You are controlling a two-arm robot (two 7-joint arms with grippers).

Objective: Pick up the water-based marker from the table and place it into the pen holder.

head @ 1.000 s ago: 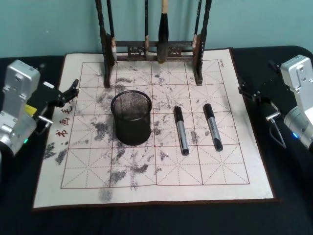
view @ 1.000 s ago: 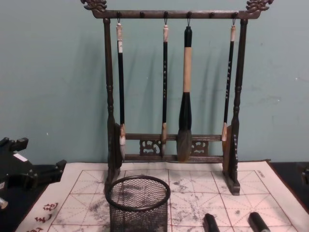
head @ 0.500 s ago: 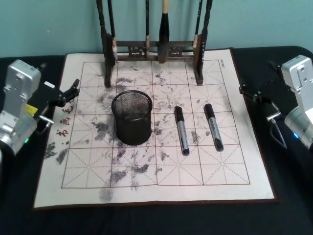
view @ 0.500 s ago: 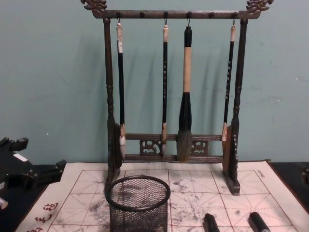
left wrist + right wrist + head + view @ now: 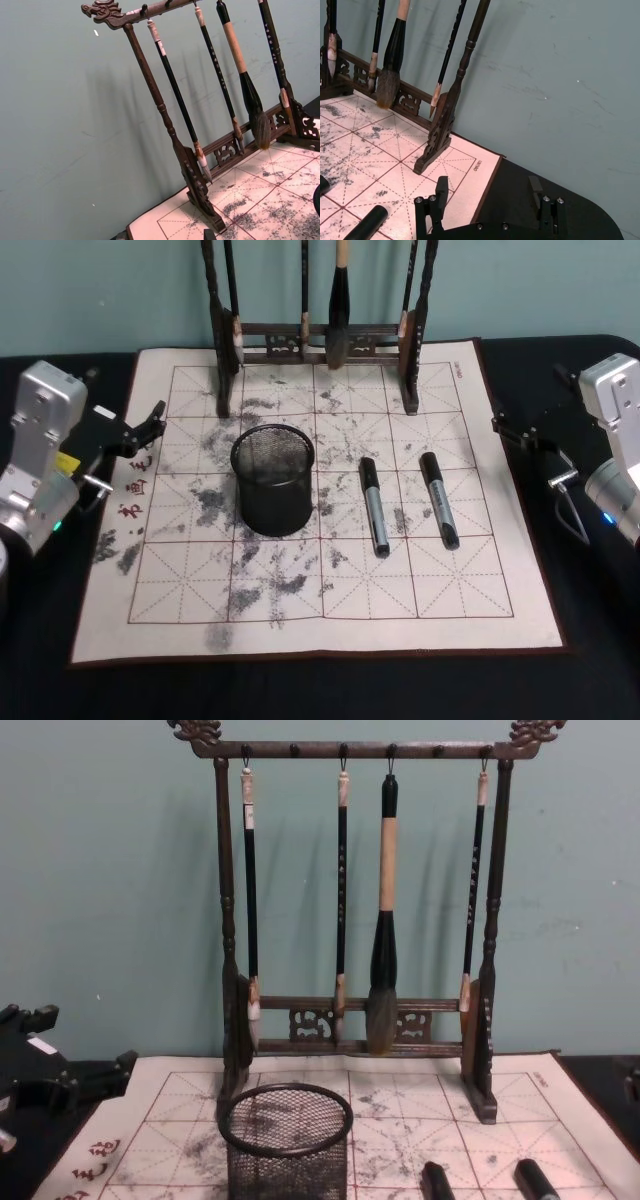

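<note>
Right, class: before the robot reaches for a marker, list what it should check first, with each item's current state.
1. Black wire-mesh pen holder upright, mouth unblocked: ok.
2. Two grey, black-capped markers lying flat, apart from each other: ok.
3. Which marker is water-based: cannot tell.
4. Right gripper open, beside the white gridded mat: ok.
5. Left gripper parked at the mat's left edge: ok.

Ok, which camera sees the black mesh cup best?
The head view: the whole pen holder shows, rim, open mouth and base, standing on the mat. The chest view sees its rim and side, base cut off.
</note>
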